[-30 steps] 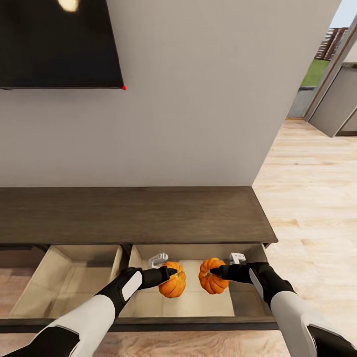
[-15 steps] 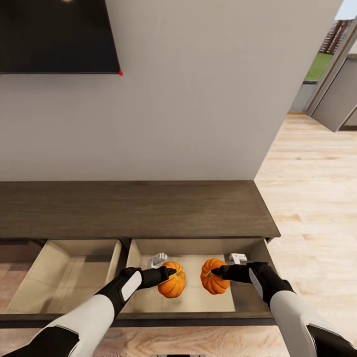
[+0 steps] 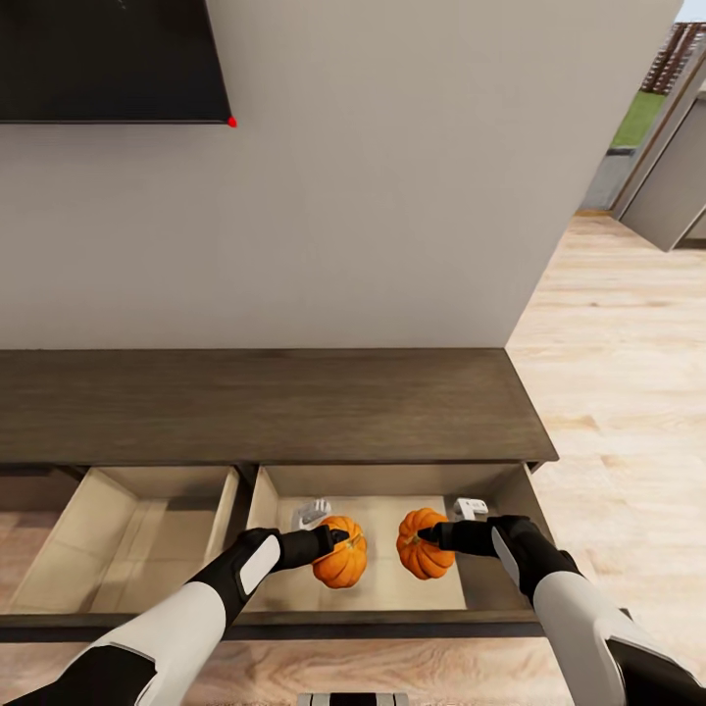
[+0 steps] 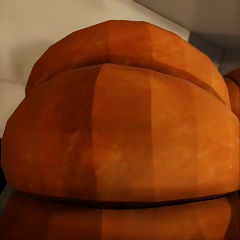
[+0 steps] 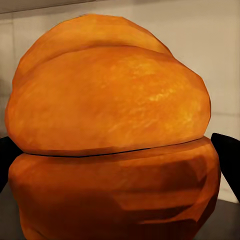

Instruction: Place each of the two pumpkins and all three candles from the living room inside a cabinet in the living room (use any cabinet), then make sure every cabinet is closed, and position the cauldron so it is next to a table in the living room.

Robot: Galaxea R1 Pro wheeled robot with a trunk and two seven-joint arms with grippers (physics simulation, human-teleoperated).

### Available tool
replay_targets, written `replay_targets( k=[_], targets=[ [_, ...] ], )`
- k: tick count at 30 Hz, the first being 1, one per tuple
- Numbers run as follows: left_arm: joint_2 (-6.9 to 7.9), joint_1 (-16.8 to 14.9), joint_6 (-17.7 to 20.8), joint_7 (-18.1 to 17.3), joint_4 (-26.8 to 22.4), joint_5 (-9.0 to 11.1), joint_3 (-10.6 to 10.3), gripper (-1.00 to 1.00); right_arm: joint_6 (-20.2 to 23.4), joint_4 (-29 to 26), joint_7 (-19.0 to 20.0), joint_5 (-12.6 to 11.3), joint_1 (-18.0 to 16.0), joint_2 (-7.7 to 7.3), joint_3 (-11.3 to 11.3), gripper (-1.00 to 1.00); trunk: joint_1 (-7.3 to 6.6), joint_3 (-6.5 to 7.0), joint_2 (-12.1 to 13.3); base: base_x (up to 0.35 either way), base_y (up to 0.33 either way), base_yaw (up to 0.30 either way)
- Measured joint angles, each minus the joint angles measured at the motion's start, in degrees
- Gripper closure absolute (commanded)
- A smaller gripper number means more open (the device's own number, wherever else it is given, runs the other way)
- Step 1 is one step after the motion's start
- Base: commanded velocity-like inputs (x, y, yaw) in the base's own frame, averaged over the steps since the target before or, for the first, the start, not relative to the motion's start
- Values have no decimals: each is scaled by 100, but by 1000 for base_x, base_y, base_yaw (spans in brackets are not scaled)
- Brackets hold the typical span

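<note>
Two orange ribbed pumpkins hang inside the open right drawer (image 3: 495,588) of the long dark-brown cabinet (image 3: 265,407). My left gripper (image 3: 338,538) is shut on the left pumpkin (image 3: 344,561), which looms close in the left wrist view (image 4: 120,125). My right gripper (image 3: 424,535) is shut on the right pumpkin (image 3: 424,552), seen up close in the right wrist view (image 5: 110,115), with dark fingertips (image 5: 227,150) at its sides. Both pumpkins sit side by side above the pale drawer floor.
A second drawer (image 3: 127,539) stands open to the left, pale inside. A dark TV (image 3: 108,59) hangs on the wall above. Light wood floor (image 3: 618,392) stretches to the right toward a doorway.
The head view has tilted, shifting the TV upward and the cabinet slightly up in the picture. Both pumpkins stay held in the right drawer, a little lower relative to its rim.
</note>
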Motion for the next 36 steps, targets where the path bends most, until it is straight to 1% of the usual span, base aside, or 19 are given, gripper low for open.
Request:
replay_targets(
  k=[7, 18, 19, 33, 36],
  targets=[
    [2, 0, -9, -22, -13, -2, -2, 100, 0, 2, -2, 18, -4, -1, 0, 100, 0, -61, 0, 0, 0, 0],
    [3, -3, -28, -25, -18, 1, 5, 100, 22, 1, -21, 54, -21, 1, 5, 100, 0, -75, 0, 0, 0, 0],
    [5, -5, -29, -25, -17, -2, 4, -100, 23, 0, -24, 57, -34, -2, 4, -100, 0, -75, 0, 0, 0, 0],
    [8, -7, -38, -2, -17, -7, 3, -100, 98, 3, -29, 52, -66, 1, 8, -100, 0, -76, 0, 0, 0, 0],
    [10, -3, -38, 17, -17, -8, 3, -100, 92, -8, -115, 42, -66, 1, 8, -100, 0, -76, 0, 0, 0, 0]
  ],
)
